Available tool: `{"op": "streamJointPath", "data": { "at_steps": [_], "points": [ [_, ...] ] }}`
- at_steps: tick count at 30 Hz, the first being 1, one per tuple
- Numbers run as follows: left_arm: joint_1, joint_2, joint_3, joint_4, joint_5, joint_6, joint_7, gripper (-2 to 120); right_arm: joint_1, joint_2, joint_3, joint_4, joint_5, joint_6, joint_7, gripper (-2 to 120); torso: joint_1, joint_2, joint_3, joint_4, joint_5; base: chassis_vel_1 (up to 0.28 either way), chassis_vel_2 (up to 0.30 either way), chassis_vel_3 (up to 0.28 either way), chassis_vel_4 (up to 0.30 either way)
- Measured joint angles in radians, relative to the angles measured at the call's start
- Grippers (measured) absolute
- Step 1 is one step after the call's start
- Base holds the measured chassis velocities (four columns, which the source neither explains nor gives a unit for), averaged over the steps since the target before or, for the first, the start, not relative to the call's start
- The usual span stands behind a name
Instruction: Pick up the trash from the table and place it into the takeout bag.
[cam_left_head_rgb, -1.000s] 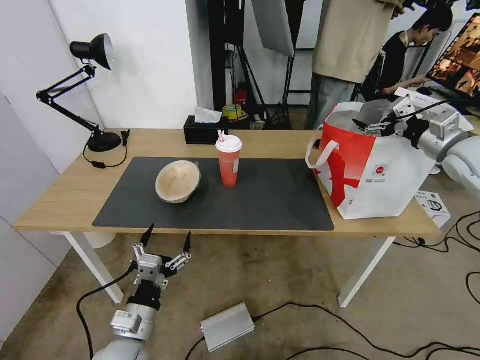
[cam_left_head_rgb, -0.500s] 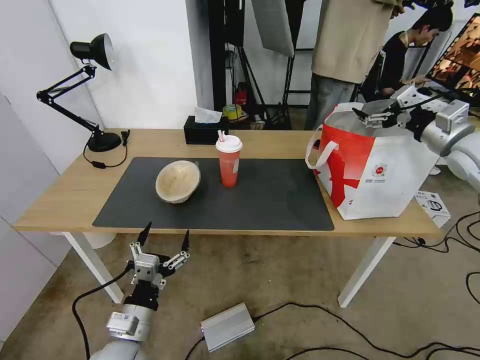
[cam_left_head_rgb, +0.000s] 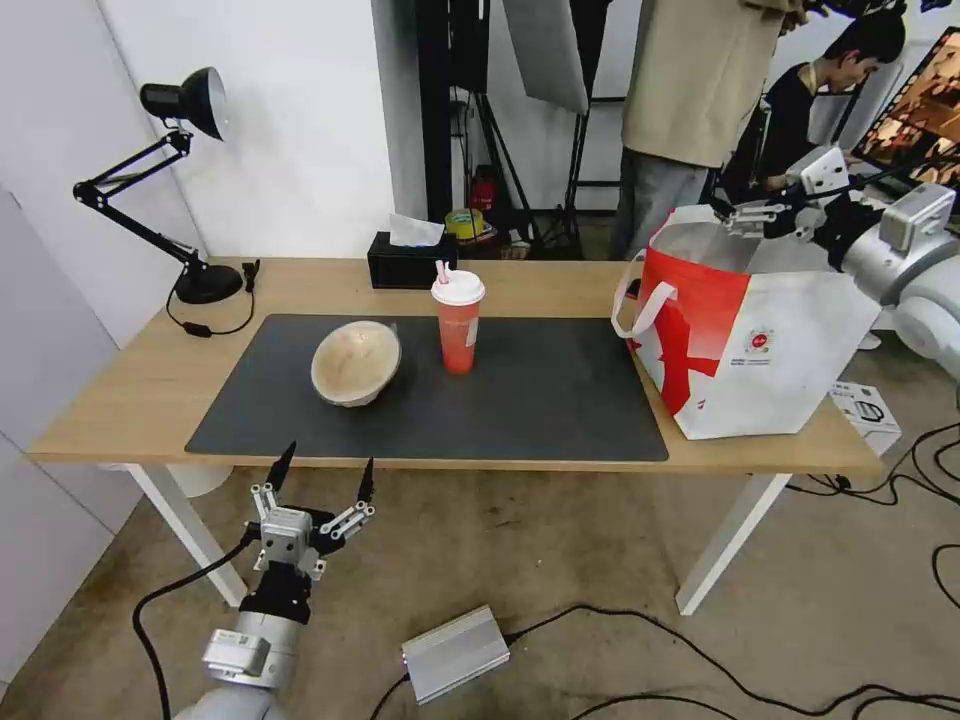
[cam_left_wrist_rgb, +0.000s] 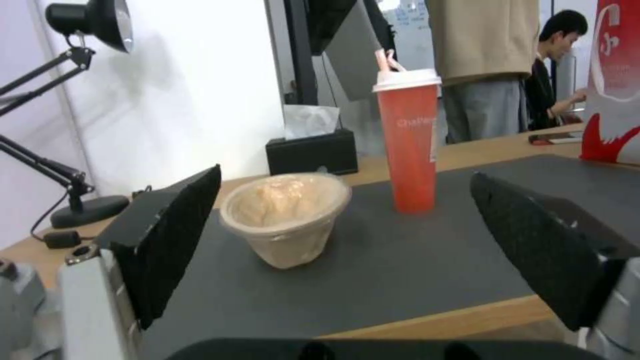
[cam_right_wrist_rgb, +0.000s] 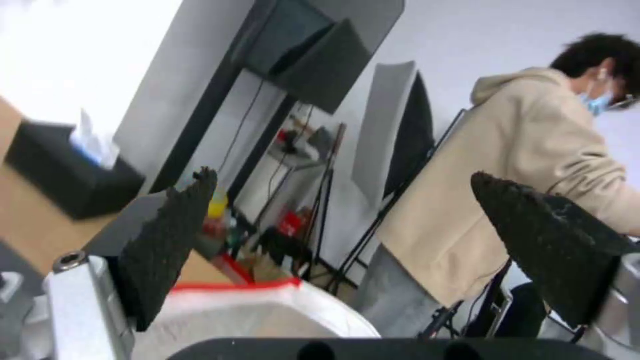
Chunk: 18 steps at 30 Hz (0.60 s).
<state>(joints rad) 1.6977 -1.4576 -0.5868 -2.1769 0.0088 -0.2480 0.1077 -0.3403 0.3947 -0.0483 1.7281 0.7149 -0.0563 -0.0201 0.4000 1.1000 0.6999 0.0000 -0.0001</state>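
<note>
Bench (cam_left_head_rgb: 560, 285) was a long light-wood top w/ white legs, big dark grey mat (cam_left_head_rgb: 520, 400) covering most of the middle. On the mat: beige pulp bowl (cam_left_head_rgb: 355, 362) sitting upright, open side up, and just beside it a red drink cup (cam_left_head_rgb: 458, 322) w/ white lid + straw, standing upright. They were near each other but not touching. Black tissue box (cam_left_head_rgb: 408, 260) sat at the back edge behind the cup, black desk lamp (cam_left_head_rgb: 170, 180) at the far left corner.

Takeout bag (cam_left_head_rgb: 755, 330), white w/ red brush print and a small round logo, stood on the right end of the bench, partly off the mat, mouth open, foil lining showing. Couldn't see what was inside it.

Right gripper (cam_left_head_rgb: 740, 212) hung over the bag's top rim, fingers spread apart, nothing in them; in the right wrist view (cam_right_wrist_rgb: 333, 235) the pads had only the room between them, bag rim (cam_right_wrist_rgb: 267, 300) below.

Left gripper (cam_left_head_rgb: 318, 480) was in front of the bench, a bit above the height of the top, fingers wide apart and empty, pointed at the bowl (cam_left_wrist_rgb: 287, 215) and cup (cam_left_wrist_rgb: 408, 145).

Room: white wall, bare concrete-ish floor (cam_left_head_rgb: 560, 560) w/ black cables and a silver box (cam_left_head_rgb: 455, 652), black stands in the back.
</note>
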Motion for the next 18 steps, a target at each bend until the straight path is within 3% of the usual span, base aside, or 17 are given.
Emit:
{"op": "streamJointPath", "data": {
  "at_steps": [11, 18],
  "points": [
    [0.0, 0.003, -0.012, -0.023, -0.004, 0.005, -0.001, 100, -0.3, 0.098, 0.207, 0.161, 0.005, 0.125, 0.122, 100, 0.0, 0.0, 0.0, 0.0001, 0.0, 0.0, 0.0, 0.0, 0.0],
    [-0.003, 0.002, -0.012, -0.032, -0.012, 0.004, -0.002, 100, -0.444, 0.168, 0.274, 0.215, -0.033, 0.176, 0.149, 100, 0.0, 0.0, 0.0, 0.0, 0.0001, 0.0, 0.0, 0.0, 0.0]
  ]
}}
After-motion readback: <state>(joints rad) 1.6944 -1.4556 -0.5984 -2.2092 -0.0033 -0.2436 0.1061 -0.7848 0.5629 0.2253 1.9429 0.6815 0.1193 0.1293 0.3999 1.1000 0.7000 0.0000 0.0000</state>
